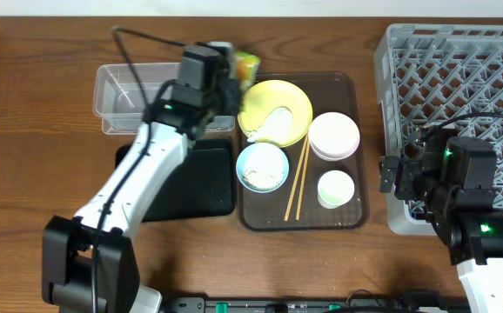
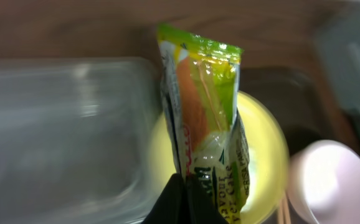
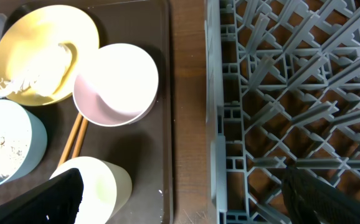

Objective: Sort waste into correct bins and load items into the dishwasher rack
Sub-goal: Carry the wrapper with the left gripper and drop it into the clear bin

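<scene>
My left gripper [image 1: 232,71] [image 2: 189,190] is shut on the green-and-orange wrapper [image 1: 246,63] [image 2: 203,106] and holds it up between the clear tub [image 1: 119,96] [image 2: 61,137] and the yellow plate [image 1: 278,109] [image 2: 264,143]. White tissue [image 1: 271,127] [image 3: 40,67] lies on the plate. The blue bowl [image 1: 262,167] [image 3: 5,143] holds whitish scraps. The pink bowl [image 1: 334,135] [image 3: 114,84], white cup [image 1: 336,189] [image 3: 108,183] and chopsticks [image 1: 298,178] [image 3: 74,140] sit on the brown tray. My right gripper [image 1: 398,174] [image 3: 186,202] is open and empty, at the left edge of the grey rack [image 1: 460,69] [image 3: 292,93].
The glossy black tray [image 1: 208,187] lies in front of the clear tub, partly under my left arm. The brown serving tray [image 1: 356,96] sits in the middle. A strip of bare wood [image 3: 189,93] separates it from the rack.
</scene>
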